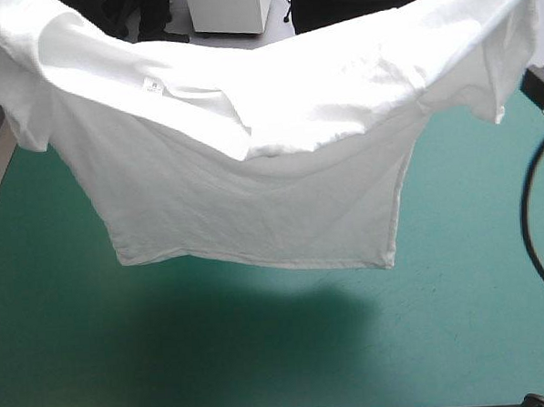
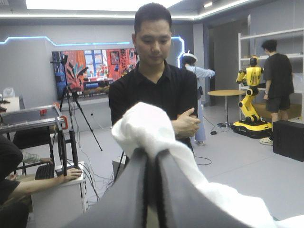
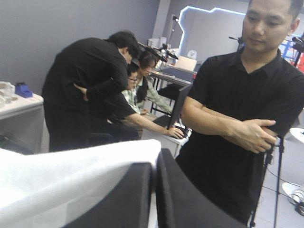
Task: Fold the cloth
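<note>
Teal-green table cover (image 1: 467, 275), smooth and flat, filling the lower half of the high view, a broad dark shadow (image 1: 260, 323) across its middle, fading toward the near edge

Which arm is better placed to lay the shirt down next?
Slightly the left, I'd guess: the T-shirt hangs nearer the table's left side. But the left gripper and right gripper are both shut on it, so they will likely lower it together.

White T-shirt (image 1: 252, 177) hangs spread above the table
</note>
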